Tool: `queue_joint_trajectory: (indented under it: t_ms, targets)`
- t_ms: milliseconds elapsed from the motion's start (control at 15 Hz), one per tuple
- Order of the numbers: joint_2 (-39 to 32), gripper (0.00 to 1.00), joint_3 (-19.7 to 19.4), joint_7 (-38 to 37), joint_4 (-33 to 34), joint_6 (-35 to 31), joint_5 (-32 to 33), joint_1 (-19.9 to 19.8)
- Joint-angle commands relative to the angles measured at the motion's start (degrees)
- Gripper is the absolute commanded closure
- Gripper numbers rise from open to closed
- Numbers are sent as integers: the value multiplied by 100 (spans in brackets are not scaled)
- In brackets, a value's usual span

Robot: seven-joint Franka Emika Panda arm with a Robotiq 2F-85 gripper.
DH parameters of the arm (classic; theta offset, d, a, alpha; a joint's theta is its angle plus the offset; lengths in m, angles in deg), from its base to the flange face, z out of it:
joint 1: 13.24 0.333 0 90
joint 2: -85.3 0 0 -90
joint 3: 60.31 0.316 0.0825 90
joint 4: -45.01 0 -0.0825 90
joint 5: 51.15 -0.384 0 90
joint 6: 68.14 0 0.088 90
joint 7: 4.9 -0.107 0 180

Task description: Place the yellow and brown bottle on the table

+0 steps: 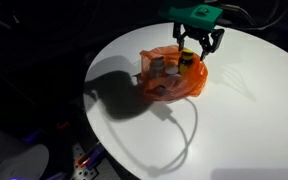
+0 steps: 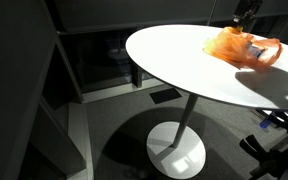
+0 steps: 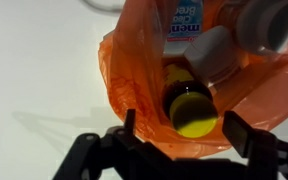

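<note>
Straight below the fingers (image 3: 131,135), spread wide and empty, the yellow and brown bottle (image 3: 190,106) stood nearly upright in the bag (image 3: 134,75) on the table (image 3: 34,70), cap between them.

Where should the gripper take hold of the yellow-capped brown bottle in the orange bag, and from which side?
Probably the yellow cap end of the yellow and brown bottle, from above through the mouth of the orange bag: the cap faces the open gripper, while the bag wall and the white-capped bottles crowd its body.
</note>
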Motion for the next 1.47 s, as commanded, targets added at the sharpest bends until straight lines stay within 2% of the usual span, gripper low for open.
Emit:
queue_joint_trajectory:
  t_ms: [0,267,333,867,1133,1400]
  targets:
    - [-129,42,98,61,196,66,12,-91]
    - [-23,75,111,-22,142,96,102,-48]
    - [36,80,117,-35,120,112,108,-41]
    - [946,80,103,-536,-114,731,527,173]
    - [1383,80,208,-580,-169,1047,692,373]
    - [1716,80,414,-309,-205,1095,659,618]
